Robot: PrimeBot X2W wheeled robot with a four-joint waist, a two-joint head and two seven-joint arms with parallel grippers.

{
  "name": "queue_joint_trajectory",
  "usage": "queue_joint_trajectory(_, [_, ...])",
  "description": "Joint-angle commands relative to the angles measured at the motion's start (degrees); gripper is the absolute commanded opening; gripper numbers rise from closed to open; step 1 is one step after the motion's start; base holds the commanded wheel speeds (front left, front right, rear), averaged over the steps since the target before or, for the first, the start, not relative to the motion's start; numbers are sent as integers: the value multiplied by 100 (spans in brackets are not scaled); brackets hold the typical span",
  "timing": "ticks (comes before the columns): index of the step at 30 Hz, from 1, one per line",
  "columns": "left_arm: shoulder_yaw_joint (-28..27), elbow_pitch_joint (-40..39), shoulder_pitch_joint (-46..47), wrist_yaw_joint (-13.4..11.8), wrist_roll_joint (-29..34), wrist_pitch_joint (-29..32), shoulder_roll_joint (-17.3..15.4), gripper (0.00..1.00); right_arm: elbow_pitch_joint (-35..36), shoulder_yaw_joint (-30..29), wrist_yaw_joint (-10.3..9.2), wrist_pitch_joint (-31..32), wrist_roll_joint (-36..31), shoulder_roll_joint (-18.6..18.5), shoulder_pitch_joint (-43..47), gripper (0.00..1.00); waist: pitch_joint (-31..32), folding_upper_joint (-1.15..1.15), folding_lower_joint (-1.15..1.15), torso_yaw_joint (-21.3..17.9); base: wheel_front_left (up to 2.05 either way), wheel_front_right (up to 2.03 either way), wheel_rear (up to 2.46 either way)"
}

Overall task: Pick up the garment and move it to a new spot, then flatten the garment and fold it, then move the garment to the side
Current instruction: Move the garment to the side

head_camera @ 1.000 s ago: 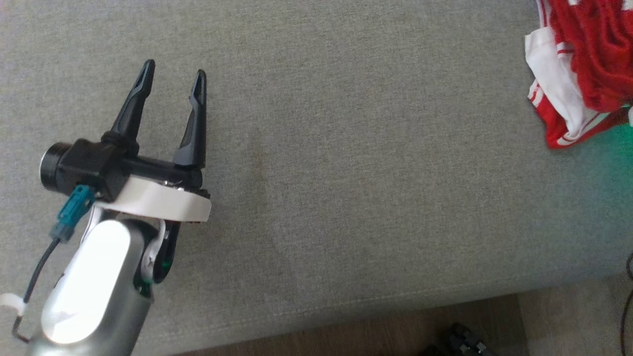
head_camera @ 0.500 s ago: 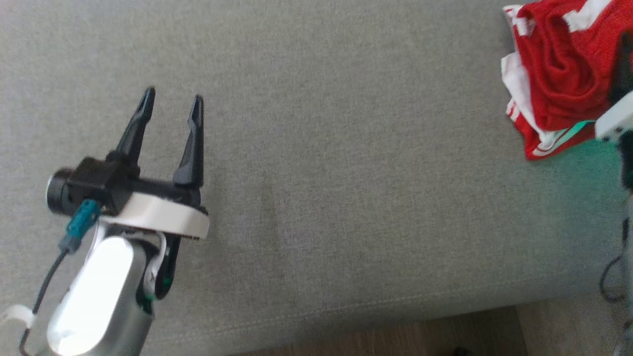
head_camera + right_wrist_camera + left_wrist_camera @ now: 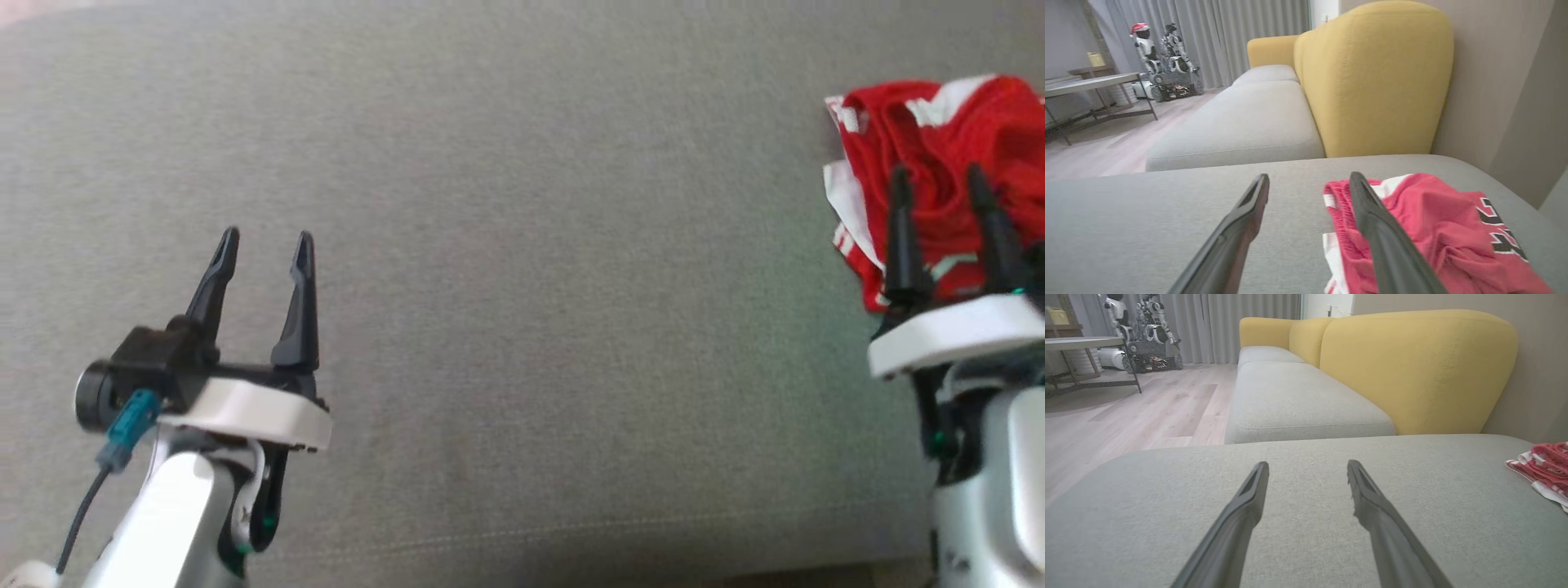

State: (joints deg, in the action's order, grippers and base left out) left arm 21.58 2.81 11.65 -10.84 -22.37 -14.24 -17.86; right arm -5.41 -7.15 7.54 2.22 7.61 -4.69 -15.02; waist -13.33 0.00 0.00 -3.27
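I am watching the left jaws standing spread and holding nothing, their two dark fingers (image 3: 210, 286) hanging over bare grey cushion (image 3: 522, 245). In the left wrist view those fingers (image 3: 1241, 510) are pointing across the seat with open fabric between them. The right jaws are standing spread as well, gripping nothing. In the head view their fingers (image 3: 901, 245) are lying across the near edge of the garment (image 3: 939, 139). In the right wrist view one finger (image 3: 1372, 220) is crossing the gathered waistband of the garment (image 3: 1433, 228) while the other is sitting over plain cushion (image 3: 1126, 220). I cannot tell whether either tip is touching the cloth.

The garment, red with white trim and black numerals, is lying bunched at the right end of the cushion, well apart from the left jaws; the left wrist view is catching it (image 3: 1547, 465) at the far right. Beyond it a yellow backrest (image 3: 1372, 81) is rising beside a grey wall. Farther out, a wooden floor (image 3: 1147, 408) is running past a desk (image 3: 1081, 342) toward another robot (image 3: 1143, 330) parked by grey curtains (image 3: 1229, 318).
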Motion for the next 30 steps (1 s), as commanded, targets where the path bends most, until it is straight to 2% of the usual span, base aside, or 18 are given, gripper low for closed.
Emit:
queue_joint_trajectory(1, [-267, -157, 72, -54, -52, -48, -161, 100, 399, 206, -5, 39, -30, 29, 42, 100, 176, 0, 0, 163, 0, 0, 0])
queue_joint_trajectory(9, [-357, -172, -344, -175, -76, -50, -284, 100, 1063, 586, -5, 216, -100, 169, 778, 100, 602, 0, 0, 346, 0, 0, 0])
queue_joint_trajectory(21, [-231, -303, -901, -347, -36, 81, -374, 100, 1163, 552, -5, 354, 4, 180, 1492, 100, 1171, 0, 0, 428, 0, 0, 0])
queue_joint_trajectory(30, [-174, -325, -1055, -387, -54, 142, -415, 100, 1304, 491, -5, 440, -76, 180, 1729, 100, 1364, 0, 0, 459, 0, 0, 0])
